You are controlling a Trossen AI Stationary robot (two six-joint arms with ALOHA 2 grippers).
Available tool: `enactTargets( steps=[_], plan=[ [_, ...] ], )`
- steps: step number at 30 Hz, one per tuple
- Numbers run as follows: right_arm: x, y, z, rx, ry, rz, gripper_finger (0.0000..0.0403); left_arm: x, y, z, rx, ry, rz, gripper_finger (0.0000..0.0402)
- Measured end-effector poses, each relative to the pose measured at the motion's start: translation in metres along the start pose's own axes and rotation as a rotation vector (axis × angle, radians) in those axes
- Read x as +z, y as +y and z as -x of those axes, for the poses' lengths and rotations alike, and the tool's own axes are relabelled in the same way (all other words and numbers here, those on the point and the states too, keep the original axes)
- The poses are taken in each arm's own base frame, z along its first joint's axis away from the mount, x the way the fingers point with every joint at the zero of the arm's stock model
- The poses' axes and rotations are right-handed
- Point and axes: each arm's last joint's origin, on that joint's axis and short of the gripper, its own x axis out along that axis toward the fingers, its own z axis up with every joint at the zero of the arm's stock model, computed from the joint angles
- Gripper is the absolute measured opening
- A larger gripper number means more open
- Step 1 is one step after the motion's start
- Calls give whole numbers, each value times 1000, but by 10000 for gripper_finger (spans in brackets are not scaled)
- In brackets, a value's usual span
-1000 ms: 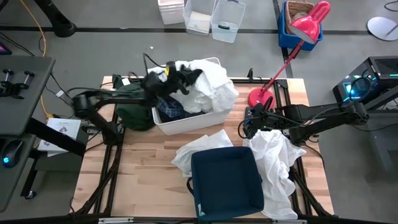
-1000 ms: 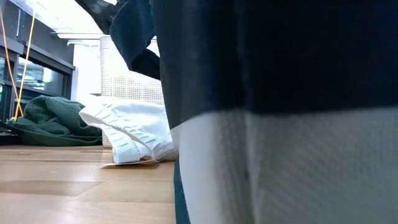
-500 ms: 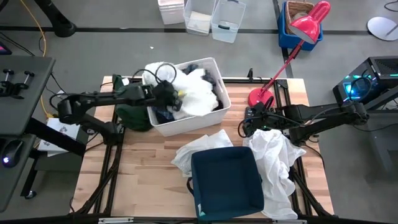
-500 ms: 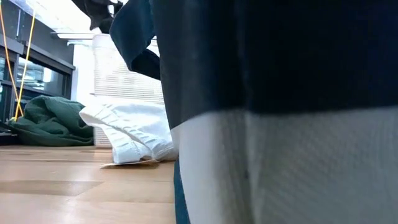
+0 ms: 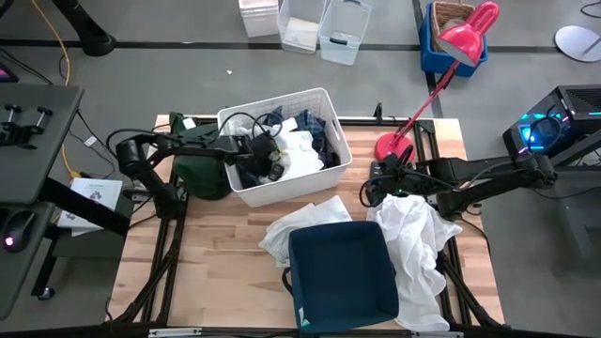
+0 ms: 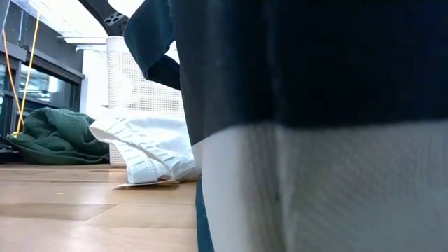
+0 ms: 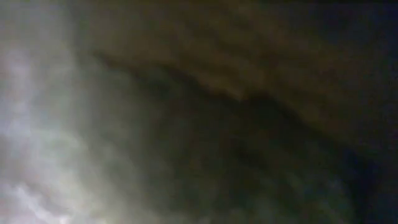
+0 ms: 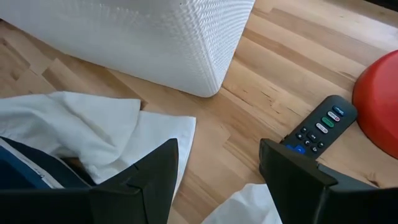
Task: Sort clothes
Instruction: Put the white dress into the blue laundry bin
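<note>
Item: sorting, step in hand, a pick from the white bin [image 5: 331, 165] at the far middle of the table [image 5: 225, 246]. My left pincer [image 5: 266, 161] is down inside the bin's left half, buried among the clothes; its jaws are pressed together, but what cloth they hold, if any, I cannot tell, since its own camera shows only a blur, dark with a pale left side. Contents of bin: white garments [image 5: 299, 155], a plaid shirt [image 5: 319, 134] at the far right corner, dark pieces beneath. Outside it: a dark green garment [image 5: 199, 169] just left of the bin, a white garment [image 5: 315, 214] between the bin and the navy bin [image 5: 343, 274], and another white garment [image 5: 418, 246] draped at the navy bin's right. My right pincer [image 8: 216, 169] waits with jaws half open above the wood near a remote control [image 8: 318, 127], right of the white bin. To do this well, I judge: lift straight up, slowly, taking a single garment so neighbours do not drag over the rim, and keep the bin from tipping.
</note>
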Motion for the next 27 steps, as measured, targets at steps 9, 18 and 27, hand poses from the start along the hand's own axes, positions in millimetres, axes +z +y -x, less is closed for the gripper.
enactTargets(
  steps=[9,18,27],
  plan=[
    [-1,1,0,20,23,0,220,34,-8,64,-51,-211,-123,91],
    [-1,1,0,29,36,2,220,48,-12,119,-125,-379,-159,196],
    [-1,1,0,29,38,10,220,44,-5,150,-160,-465,-172,227]
  ],
)
